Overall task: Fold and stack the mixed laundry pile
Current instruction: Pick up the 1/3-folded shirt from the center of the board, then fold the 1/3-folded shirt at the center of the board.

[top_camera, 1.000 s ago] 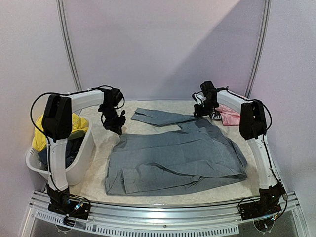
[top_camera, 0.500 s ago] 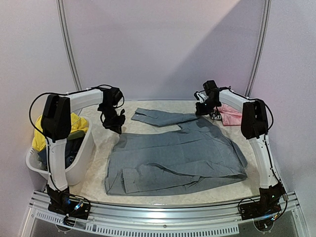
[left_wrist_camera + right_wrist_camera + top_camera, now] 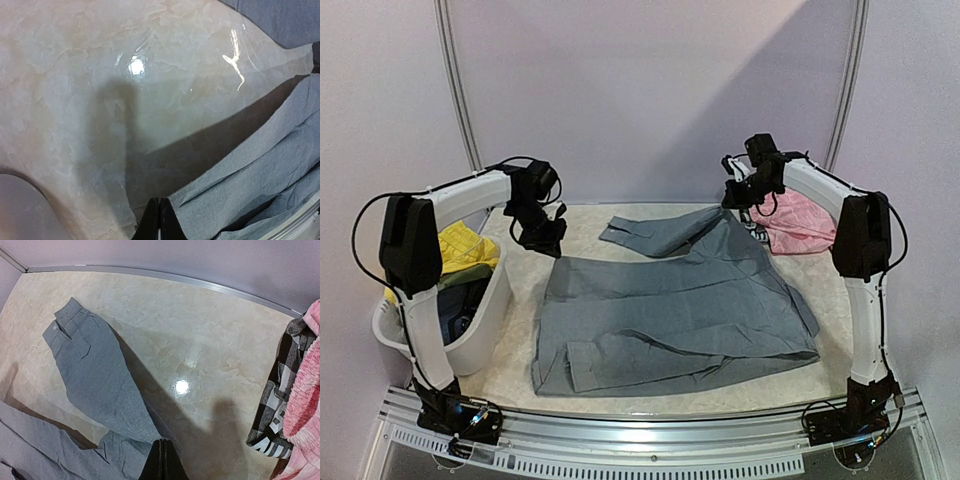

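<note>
Soft, creased grey shirt (image 3: 670,320) on a glossy marbled table (image 3: 75,75). The left gripper (image 3: 159,220) and right gripper (image 3: 161,460) each clench its far edge.

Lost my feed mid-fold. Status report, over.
Left gripper shut on far-left corner of large grey long-sleeved shirt; right gripper shut on far-right edge. Far edge lifted, rest lying on table. Pink garment, checked cloth far right, not touching shirt.
</note>
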